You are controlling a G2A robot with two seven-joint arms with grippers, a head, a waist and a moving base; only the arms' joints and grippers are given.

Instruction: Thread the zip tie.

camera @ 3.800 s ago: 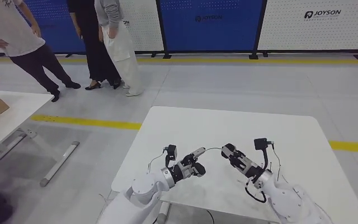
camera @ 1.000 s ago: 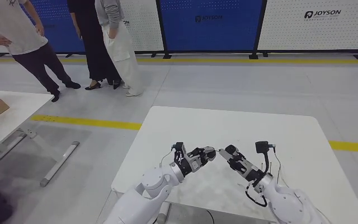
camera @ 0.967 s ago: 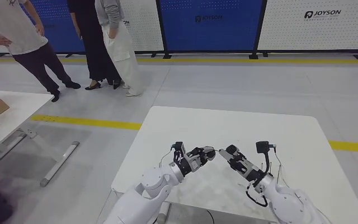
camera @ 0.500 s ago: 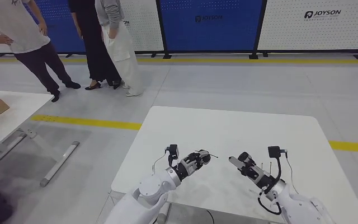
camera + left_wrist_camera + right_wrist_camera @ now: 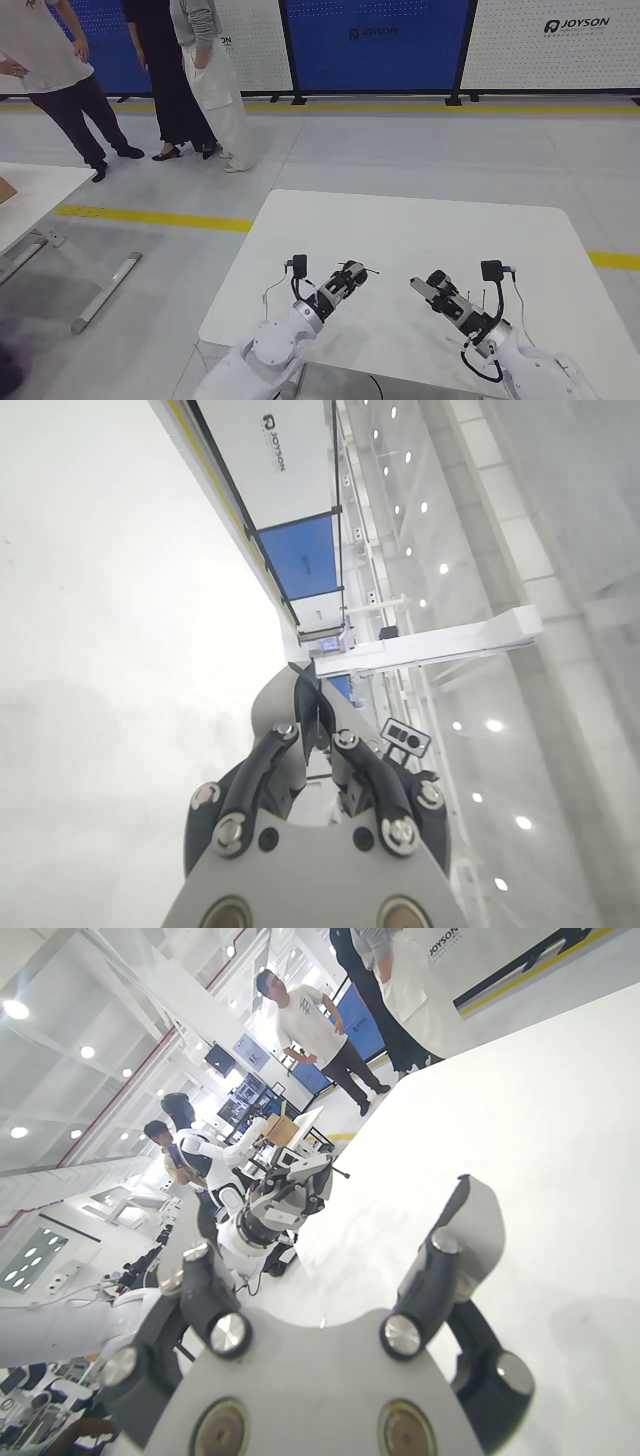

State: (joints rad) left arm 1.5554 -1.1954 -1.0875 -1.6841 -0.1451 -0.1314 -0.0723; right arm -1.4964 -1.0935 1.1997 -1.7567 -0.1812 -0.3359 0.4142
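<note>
On the white table [image 5: 420,230] my left gripper [image 5: 352,276] sits near the front edge, shut on a thin black zip tie [image 5: 368,268] whose short end pokes out past the fingertips. The left wrist view shows the zip tie [image 5: 303,674] pinched between the closed fingers of the left gripper [image 5: 314,720]. My right gripper [image 5: 428,286] hovers a short way to the right, apart from the tie. In the right wrist view the right gripper [image 5: 330,1198] is open with nothing in it. Beyond it in that view are the left gripper [image 5: 312,1178] and the tie's tip [image 5: 341,1172].
Both grippers are close to the table's front edge. A second white table [image 5: 30,195] stands off to the far left across the floor.
The grippers were nearly touching at the table's front middle. The right gripper has let go and drawn back to the right. The left has closed on the zip tie.
</note>
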